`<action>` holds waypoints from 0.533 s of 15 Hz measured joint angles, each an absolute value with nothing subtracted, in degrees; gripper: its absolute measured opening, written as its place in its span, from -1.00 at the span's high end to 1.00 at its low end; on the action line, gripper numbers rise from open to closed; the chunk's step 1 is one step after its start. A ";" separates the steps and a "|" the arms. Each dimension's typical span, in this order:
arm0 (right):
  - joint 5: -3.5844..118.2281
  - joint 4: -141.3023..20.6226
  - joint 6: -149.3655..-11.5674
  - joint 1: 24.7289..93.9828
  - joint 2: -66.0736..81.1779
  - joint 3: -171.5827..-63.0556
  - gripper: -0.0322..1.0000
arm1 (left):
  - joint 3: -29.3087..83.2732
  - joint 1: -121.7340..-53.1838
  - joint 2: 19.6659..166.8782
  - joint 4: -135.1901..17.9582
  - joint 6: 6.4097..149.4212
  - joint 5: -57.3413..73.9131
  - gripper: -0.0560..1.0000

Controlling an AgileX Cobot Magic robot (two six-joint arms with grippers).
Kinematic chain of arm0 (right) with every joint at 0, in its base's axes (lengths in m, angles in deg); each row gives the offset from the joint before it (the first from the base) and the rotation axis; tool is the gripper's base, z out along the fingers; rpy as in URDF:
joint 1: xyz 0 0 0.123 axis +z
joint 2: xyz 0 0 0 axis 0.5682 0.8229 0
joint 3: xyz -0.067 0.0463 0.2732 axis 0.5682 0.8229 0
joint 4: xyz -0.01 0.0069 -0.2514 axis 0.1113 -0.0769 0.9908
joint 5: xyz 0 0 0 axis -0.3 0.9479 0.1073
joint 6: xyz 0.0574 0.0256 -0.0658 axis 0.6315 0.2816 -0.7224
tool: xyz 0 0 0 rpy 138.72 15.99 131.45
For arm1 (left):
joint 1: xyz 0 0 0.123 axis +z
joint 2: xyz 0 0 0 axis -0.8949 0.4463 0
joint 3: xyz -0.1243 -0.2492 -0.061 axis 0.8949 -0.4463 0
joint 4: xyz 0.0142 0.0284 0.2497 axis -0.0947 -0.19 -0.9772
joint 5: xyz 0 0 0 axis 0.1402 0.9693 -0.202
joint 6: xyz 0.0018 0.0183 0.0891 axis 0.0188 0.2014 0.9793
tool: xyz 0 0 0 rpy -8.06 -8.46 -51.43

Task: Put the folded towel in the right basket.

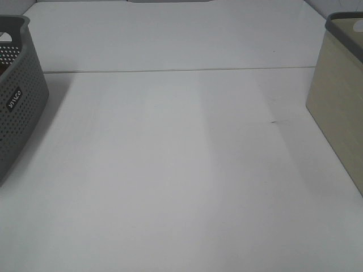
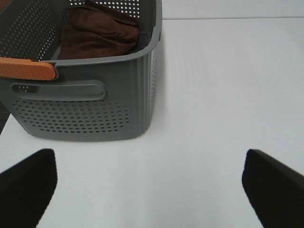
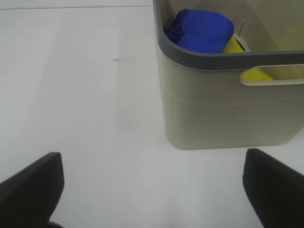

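Observation:
A folded dark brown towel [image 2: 99, 33] lies inside the grey perforated left basket [image 2: 85, 109], which shows at the left edge of the high view [image 1: 17, 113]. The beige right basket [image 3: 228, 109] with a grey rim stands at the right edge of the high view [image 1: 340, 113]. It holds a blue towel [image 3: 202, 31] and a yellow cloth [image 3: 235, 46]. My left gripper [image 2: 152, 190] is open and empty over the table beside the grey basket. My right gripper [image 3: 152, 190] is open and empty in front of the beige basket. Neither gripper shows in the high view.
The grey basket has an orange handle piece [image 2: 26, 69] on its rim. A seam [image 1: 181, 70] runs across the white table at the back. A small dark mark [image 1: 274, 121] lies on the table near the beige basket.

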State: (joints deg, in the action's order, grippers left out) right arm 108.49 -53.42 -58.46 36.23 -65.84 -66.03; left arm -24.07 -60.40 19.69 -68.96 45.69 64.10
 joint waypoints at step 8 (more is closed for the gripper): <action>108.49 -53.42 -58.46 36.23 -65.84 -66.03 -0.94 | -24.07 -60.40 19.69 -68.96 45.69 64.10 -0.98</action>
